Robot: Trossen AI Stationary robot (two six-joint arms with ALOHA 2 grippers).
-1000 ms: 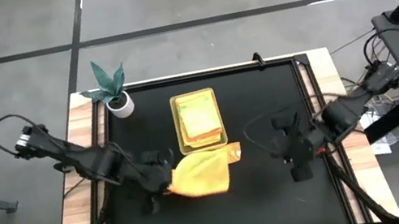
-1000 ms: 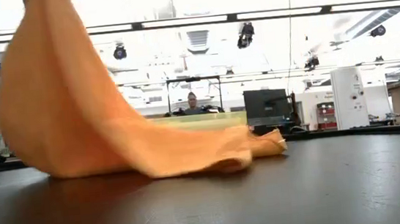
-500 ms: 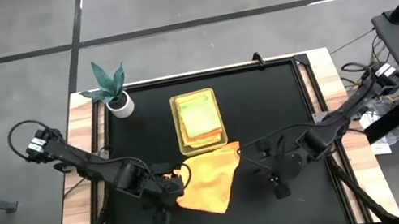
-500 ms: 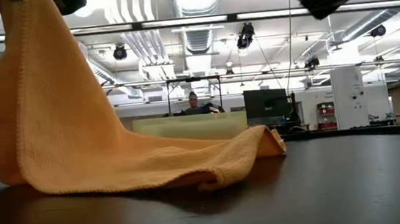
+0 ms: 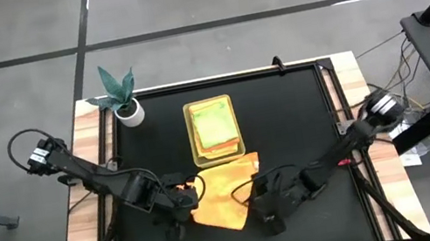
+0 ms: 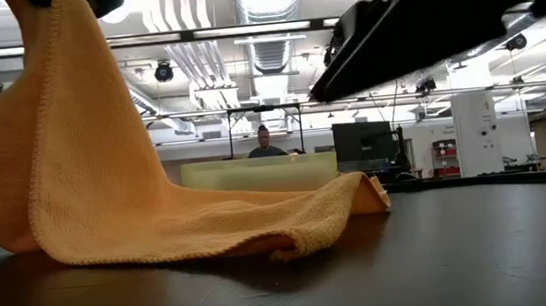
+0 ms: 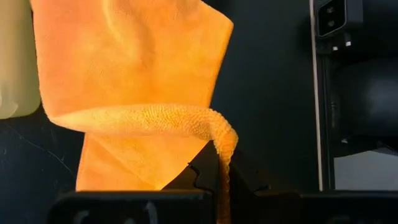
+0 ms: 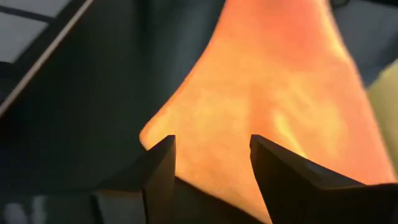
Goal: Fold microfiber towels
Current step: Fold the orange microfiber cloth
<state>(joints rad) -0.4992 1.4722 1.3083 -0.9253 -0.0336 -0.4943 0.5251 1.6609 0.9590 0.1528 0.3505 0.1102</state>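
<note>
One orange microfiber towel is out on the black table, just in front of the yellow-green tray, and you have it gripped at one edge. Your left gripper is clenched on that edge: in the left wrist view the cloth runs as a narrow fold straight down between its dark fingers. In the low view the pinched side of the towel stands up tall, while the remainder trails flat across the table to a small peaked corner.

Your right gripper is at the towel's other side, near its edge, with its jaws spread apart and nothing between them. The right wrist view shows both fingers separated, with the orange cloth filling the gap beyond them.

The tray holds a stack of folded towels, light green on top. A small potted plant stands at the table's far left corner. A person sits in the room behind.
</note>
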